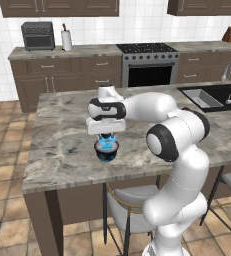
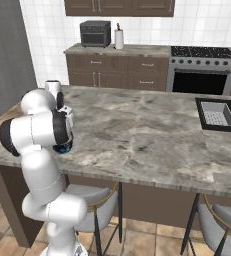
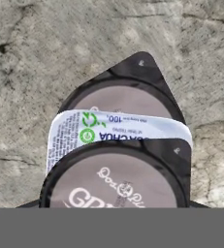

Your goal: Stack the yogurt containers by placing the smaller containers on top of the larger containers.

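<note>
Yogurt stack, three cups, on the grey marbled island counter (image 1: pixel 62 145) near its front edge, directly under the robot's hand.

Item 1: wide dark bowl-like cup (image 1: pixel 107 151), base of the stack, standing on the stone. In the hand view its dark squarish rim and pale lid (image 3: pixel 128 97) show beyond the others.

Item 2: light-blue cup (image 1: pixel 106 143), seated in or on the dark bowl; its white printed lid (image 3: pixel 118 128) shows as a band between the two dark lids.

Item 3: tiny dark cup, its pale lid (image 3: pixel 118 186) nearest the camera, lying over the light-blue cup's lid. Whether it rests there or hangs just above cannot be told.

Handling, as judged: all three look light, thin-walled plastic with film lids; stiff enough at the rim, easily dented at the wall, smooth and likely slippery. Best hold is across opposite sides just under the rim, with light pressure. The stack looks tippable if nudged sideways.

Gripper (image 1: pixel 106 136): poised straight down over the stack, jaws partly spread, about a small cup's width. The fingertips are hidden by the hand; whether they pinch the tiny dark cup or stand free of it cannot be told.

Surroundings: sink (image 1: pixel 207 97) far along the counter, stove (image 1: pixel 148 62), toaster oven (image 1: pixel 38 36) on the back counter, stools (image 1: pixel 132 205) below the island.
</note>
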Robot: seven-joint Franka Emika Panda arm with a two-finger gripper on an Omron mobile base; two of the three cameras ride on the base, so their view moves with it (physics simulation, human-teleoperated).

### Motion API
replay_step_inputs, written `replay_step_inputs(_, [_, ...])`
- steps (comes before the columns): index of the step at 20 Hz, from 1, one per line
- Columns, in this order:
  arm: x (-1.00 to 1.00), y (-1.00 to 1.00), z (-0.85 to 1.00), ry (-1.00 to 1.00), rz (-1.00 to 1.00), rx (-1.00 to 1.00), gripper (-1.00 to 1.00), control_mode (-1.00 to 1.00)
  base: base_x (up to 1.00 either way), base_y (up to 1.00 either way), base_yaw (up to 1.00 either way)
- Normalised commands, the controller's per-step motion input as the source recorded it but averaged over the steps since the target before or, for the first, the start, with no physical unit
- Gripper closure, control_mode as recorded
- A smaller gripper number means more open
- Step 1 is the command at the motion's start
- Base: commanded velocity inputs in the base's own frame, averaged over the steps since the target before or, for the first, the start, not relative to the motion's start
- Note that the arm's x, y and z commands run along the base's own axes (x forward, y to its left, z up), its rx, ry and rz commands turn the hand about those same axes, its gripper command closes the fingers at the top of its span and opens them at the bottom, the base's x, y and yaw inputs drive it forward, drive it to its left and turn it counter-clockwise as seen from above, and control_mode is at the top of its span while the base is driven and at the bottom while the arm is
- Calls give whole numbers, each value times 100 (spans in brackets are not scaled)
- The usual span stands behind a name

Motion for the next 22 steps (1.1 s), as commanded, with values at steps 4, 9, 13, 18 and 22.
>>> replay_step_inputs(4, [2, 0, -4, 0, 0, 0, 100, -100, 0, 0, 0])
replay_step_inputs(9, [0, 0, -1, 0, 0, 0, -100, -100, 0, 0, 0])
replay_step_inputs(13, [0, 0, 0, 1, 0, 0, -100, -100, 0, 0, 0])
replay_step_inputs(18, [0, 0, 2, 0, 0, 0, -100, -100, 0, 0, 0])
replay_step_inputs(22, [0, 3, 14, 0, 0, 0, -100, -100, 0, 0, 0])
